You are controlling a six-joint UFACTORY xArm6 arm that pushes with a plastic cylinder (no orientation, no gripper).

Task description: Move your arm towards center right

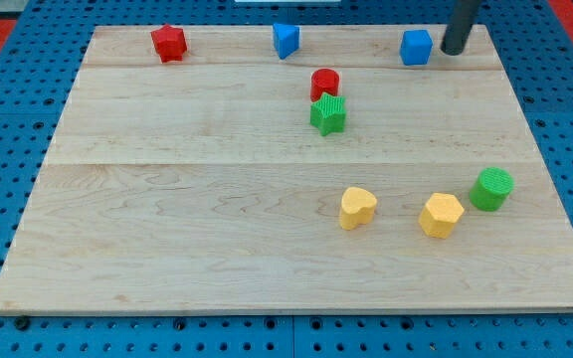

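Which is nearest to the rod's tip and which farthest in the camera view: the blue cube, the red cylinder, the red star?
From my tip:
1. Blue cube, just to its left at the view's top.
2. Red cylinder, lower, mid-board.
3. Red star, top left.

The rod runs off the view's top; the board's bottom corners are in view.

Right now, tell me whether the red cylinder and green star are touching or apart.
Touching, as far as the view shows: the red cylinder sits directly above the green star, with no board visible between them.
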